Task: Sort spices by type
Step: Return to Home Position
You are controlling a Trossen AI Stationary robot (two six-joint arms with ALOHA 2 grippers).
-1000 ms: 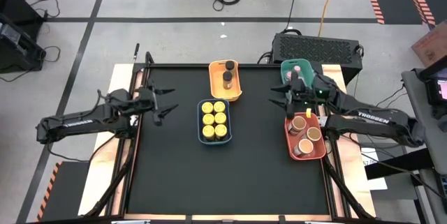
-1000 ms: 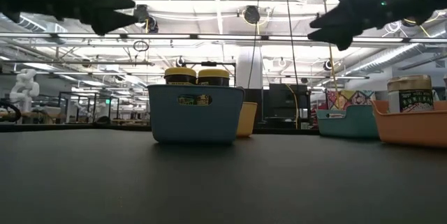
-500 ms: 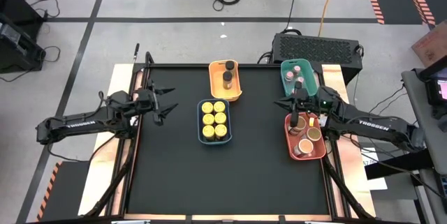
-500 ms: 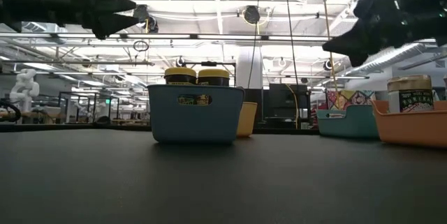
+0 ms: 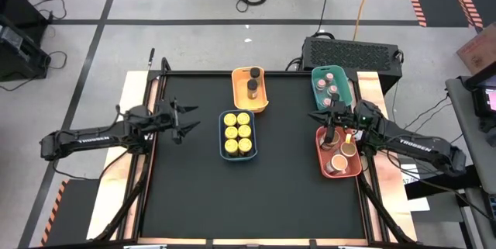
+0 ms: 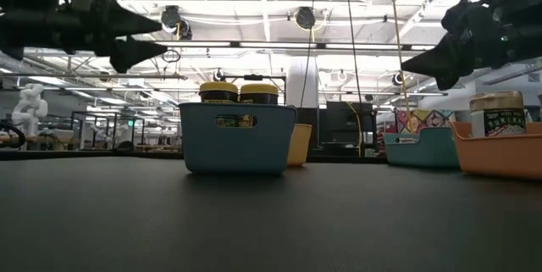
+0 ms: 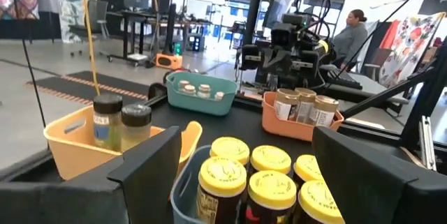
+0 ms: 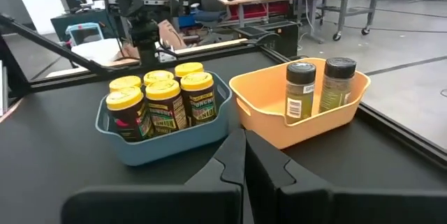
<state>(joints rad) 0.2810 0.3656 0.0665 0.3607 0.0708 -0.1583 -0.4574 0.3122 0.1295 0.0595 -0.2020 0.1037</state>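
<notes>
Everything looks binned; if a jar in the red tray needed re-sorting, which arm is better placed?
Right, probably. The right gripper, shut, hangs at the red tray's edge; the left gripper, open, sits across the table, beyond the blue tray.

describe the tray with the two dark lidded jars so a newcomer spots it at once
On the black table, seen from above, look along the top edge, left of the green tray. The yellow tray sits there, just beyond the blue tray of yellow-lidded jars. It alone holds just two jars, both dark-lidded.
</notes>
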